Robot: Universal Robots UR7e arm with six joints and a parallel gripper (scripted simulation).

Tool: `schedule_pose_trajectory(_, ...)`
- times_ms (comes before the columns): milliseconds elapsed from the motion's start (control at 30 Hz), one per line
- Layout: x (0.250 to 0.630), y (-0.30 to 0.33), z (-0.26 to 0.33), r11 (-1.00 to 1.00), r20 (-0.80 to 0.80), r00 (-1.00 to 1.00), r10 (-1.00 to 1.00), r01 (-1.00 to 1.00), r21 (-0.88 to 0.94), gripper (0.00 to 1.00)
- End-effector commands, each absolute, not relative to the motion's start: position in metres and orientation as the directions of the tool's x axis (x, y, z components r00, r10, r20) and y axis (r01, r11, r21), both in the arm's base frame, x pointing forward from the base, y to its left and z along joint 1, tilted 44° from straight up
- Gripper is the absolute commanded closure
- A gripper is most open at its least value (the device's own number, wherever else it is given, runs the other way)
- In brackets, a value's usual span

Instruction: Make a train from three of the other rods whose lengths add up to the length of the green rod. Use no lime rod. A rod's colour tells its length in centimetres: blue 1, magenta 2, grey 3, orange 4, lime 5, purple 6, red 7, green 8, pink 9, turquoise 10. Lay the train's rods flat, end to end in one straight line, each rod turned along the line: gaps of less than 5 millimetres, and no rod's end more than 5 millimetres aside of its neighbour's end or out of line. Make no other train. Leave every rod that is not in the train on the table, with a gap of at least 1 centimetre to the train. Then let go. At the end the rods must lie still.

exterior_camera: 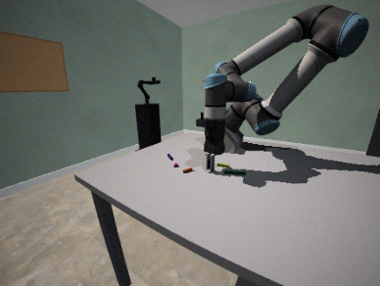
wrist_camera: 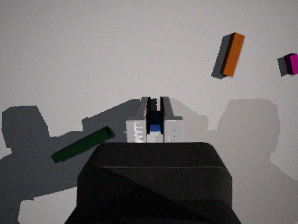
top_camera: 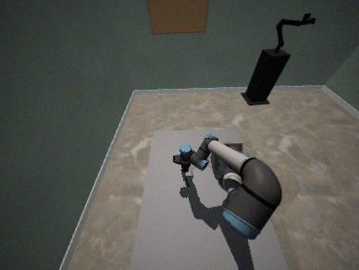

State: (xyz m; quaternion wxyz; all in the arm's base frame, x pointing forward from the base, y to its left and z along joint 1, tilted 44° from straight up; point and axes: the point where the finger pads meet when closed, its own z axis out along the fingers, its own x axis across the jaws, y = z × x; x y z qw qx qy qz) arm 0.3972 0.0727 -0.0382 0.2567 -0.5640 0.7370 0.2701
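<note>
My gripper (wrist_camera: 155, 108) is shut on a small blue rod (wrist_camera: 154, 127) and holds it on the table. In the wrist view the dark green rod (wrist_camera: 81, 144) lies to the left of the fingers. The orange rod (wrist_camera: 229, 55) lies far right, and the magenta rod (wrist_camera: 289, 63) is at the right edge. In the exterior view the gripper (exterior_camera: 211, 166) stands between the orange rod (exterior_camera: 188, 170) and the green rod (exterior_camera: 234, 172). The magenta rod (exterior_camera: 176, 166) and a purple rod (exterior_camera: 169, 157) lie further left.
A lime rod (exterior_camera: 223, 166) lies just beyond the green rod, close to the gripper. The arm's shadow falls over the table on the right. A black pedestal (exterior_camera: 147, 124) stands on the floor behind the table.
</note>
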Motion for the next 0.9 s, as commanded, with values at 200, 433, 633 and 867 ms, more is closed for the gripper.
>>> schedule_pose_trajectory(200, 0.3975, 0.0723, -0.0381, 0.219, -0.683, -0.232, -0.693, -0.970, 0.108, 0.76)
schedule_pose_trajectory(433, 0.3975, 0.0723, -0.0381, 0.219, -0.683, -0.232, -0.693, -0.970, 0.108, 0.76)
schedule_pose_trajectory(633, 0.3976, 0.0726, -0.0384, 0.219, -0.683, -0.232, -0.693, -0.970, 0.108, 0.76)
schedule_pose_trajectory(867, 0.3978, 0.0746, -0.0405, 0.219, -0.683, -0.232, -0.693, -0.970, 0.108, 0.76)
